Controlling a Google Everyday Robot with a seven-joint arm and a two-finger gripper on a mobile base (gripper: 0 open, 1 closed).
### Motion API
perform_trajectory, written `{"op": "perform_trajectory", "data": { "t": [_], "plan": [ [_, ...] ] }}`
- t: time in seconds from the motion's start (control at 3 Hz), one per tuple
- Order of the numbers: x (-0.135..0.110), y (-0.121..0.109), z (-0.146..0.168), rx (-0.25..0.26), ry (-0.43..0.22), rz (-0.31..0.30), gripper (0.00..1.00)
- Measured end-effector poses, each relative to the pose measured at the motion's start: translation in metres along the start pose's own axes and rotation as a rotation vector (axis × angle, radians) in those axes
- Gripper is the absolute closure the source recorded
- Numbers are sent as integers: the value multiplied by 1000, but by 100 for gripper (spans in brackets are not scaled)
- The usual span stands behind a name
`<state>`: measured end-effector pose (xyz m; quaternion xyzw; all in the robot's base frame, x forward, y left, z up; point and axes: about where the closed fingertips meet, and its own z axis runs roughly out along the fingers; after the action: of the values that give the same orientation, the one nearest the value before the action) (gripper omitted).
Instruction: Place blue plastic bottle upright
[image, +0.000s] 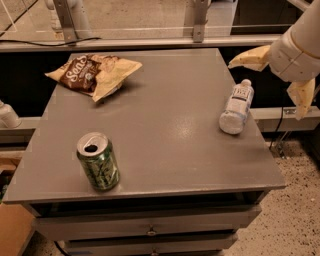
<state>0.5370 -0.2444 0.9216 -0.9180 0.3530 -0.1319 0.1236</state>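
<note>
Camera view, the only angle we get. The blue plastic bottle is down on its side at about 3 o'clock on the grey table, close to the right edge. The white cap is aimed up toward 1 o'clock and the base faces back toward 7 o'clock, so its long axis runs on that 1-to-7 line.

The gripper hangs off the table's right side at roughly 2 o'clock, with nothing in it. Its two yellowish fingers are spread wide, one reaching out over the table's far right corner, the other pointing down beyond the edge. From the claw, the bottle lies at around 8 o'clock, near but not touching, the cap end being the closer end.

By my reading, that's what the move depends on: the wide spread has to come down across that 1-to-7 axis, not along it, to catch the body cleanly.

Well apart from this, a green can stands at 7 o'clock and a chip bag lies at 11.
</note>
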Motion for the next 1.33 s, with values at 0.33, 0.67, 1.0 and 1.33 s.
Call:
{"op": "perform_trajectory", "data": {
  "t": [0.33,0.67,1.0,1.33],
  "plan": [
    [7,-4,10,-45,24,-69,0],
    [15,-8,19,-67,32,-92,0],
    [25,-10,32,-90,28,-90,0],
    [32,-8,55,-109,7,-78,0]
  ]
}}
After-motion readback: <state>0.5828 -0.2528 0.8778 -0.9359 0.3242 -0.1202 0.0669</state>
